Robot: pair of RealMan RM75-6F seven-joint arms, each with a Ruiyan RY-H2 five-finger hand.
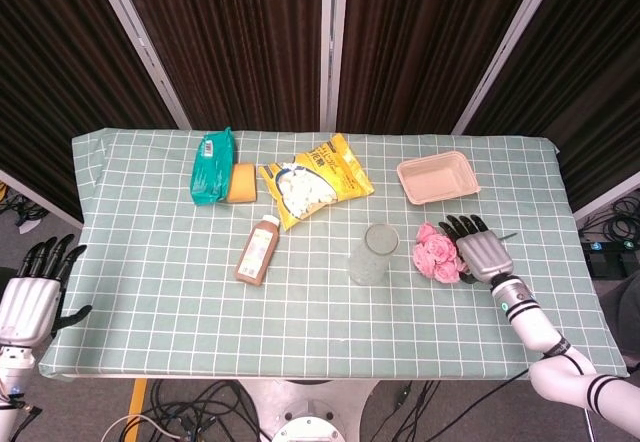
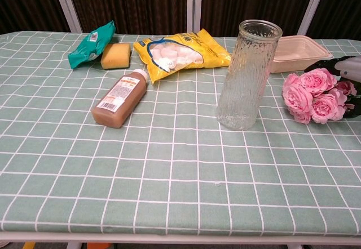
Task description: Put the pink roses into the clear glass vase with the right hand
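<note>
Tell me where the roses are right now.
In the head view, the roses lie on the table right of the vase, with the right hand over their stems.

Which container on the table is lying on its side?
The brown juice bottle with the white cap lies flat on the checked cloth. The clear ribbed glass vase stands upright, and the pink plastic tray sits open side up.

On the checked tablecloth (image 1: 150, 292) there is 1 clear glass vase (image 1: 372, 254), 1 bunch of pink roses (image 1: 436, 255) with about 5 blooms showing in the chest view, 1 brown bottle (image 1: 258, 250), 1 yellow snack bag (image 1: 315, 180), 1 teal packet (image 1: 212, 165), 1 yellow sponge (image 1: 241, 183) and 1 pink tray (image 1: 438, 178). That makes 7 separate things. 2 robot hands show: 1 left hand (image 1: 32, 302) and 1 right hand (image 1: 480, 253).
</note>
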